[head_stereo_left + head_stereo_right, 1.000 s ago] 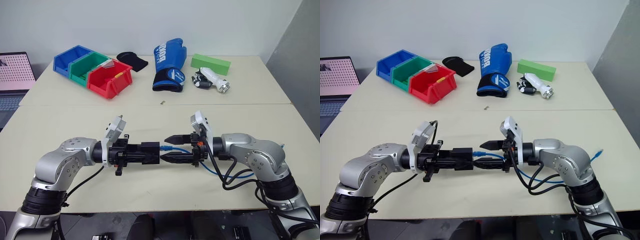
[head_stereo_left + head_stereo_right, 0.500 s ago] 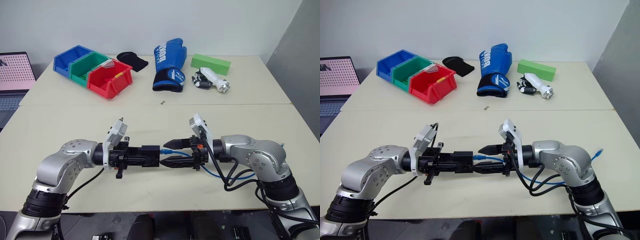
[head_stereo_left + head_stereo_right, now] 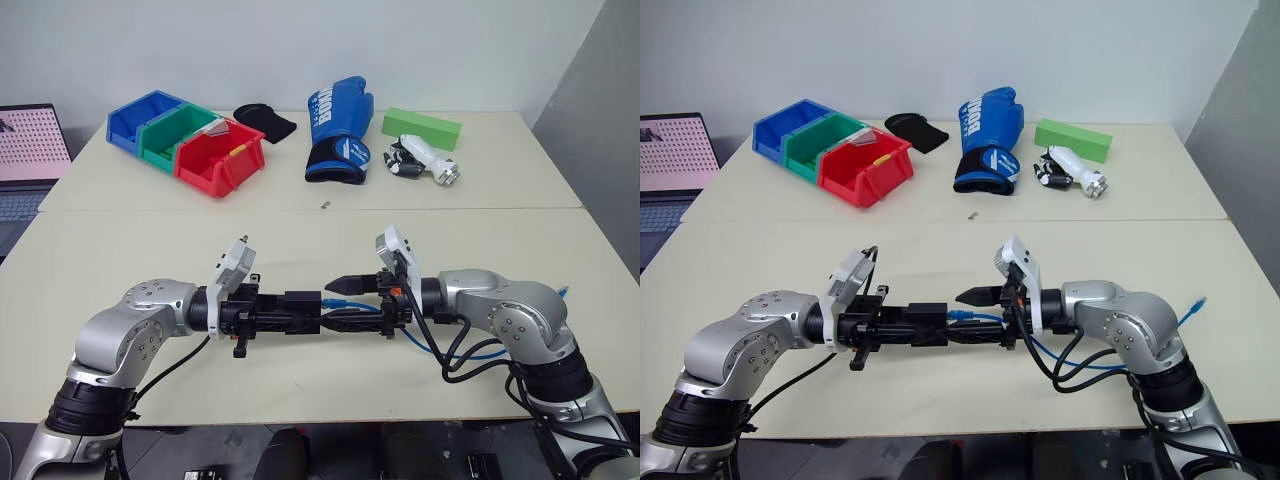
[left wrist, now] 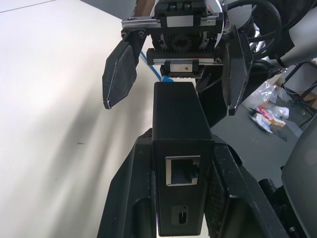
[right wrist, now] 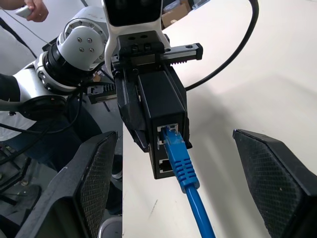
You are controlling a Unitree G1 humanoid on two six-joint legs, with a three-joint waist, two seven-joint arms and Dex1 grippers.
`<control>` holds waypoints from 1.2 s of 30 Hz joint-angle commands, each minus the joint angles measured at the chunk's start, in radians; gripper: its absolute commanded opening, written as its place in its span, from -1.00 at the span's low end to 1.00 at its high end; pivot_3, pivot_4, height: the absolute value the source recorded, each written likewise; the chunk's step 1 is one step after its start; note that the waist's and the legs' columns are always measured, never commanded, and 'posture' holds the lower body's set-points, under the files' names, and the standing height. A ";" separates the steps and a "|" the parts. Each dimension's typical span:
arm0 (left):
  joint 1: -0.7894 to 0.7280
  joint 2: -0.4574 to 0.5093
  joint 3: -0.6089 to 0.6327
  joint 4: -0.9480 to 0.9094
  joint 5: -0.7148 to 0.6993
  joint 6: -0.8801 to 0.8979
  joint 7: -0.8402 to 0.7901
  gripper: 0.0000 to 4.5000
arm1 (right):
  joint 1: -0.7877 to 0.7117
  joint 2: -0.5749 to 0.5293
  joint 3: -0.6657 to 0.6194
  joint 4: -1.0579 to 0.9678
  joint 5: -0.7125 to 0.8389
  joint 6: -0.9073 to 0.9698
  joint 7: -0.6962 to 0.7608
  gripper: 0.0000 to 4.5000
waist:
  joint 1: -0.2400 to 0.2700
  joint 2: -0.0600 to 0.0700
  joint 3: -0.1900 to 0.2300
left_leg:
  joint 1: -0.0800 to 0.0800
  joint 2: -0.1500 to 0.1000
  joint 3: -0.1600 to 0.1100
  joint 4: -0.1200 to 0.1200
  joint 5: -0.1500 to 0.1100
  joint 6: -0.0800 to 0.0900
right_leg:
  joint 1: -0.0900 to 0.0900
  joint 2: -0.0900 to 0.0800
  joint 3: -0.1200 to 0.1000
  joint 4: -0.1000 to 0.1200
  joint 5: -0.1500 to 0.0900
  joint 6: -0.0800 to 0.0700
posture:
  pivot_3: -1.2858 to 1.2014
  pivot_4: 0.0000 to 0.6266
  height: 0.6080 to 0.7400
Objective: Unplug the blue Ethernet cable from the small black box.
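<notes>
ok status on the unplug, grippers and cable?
Left gripper shut on small black box. Right gripper open, fingers either side of blue Ethernet cable, not gripping. Plug in port. Nothing in the way.

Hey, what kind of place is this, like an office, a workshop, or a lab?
Most likely a robotics test lab. Pale tables against a bare wall carry an odd mix of practice items: coloured parts bins, a blue boxing glove and a green block. A laptop sits on the robot's left.
</notes>
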 commanded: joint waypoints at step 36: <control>-0.089 -0.010 -0.005 0.086 0.049 -0.089 -0.072 -0.66 | 0.095 0.023 -0.078 -0.050 0.004 -0.136 -0.008 0.59 | 0.000 0.000 0.000 | 0.000 -0.001 0.000 -0.001 0.000 0.000 | 0.000 0.001 0.000 -0.001 0.000 0.000 | 0.03 -0.52 1.00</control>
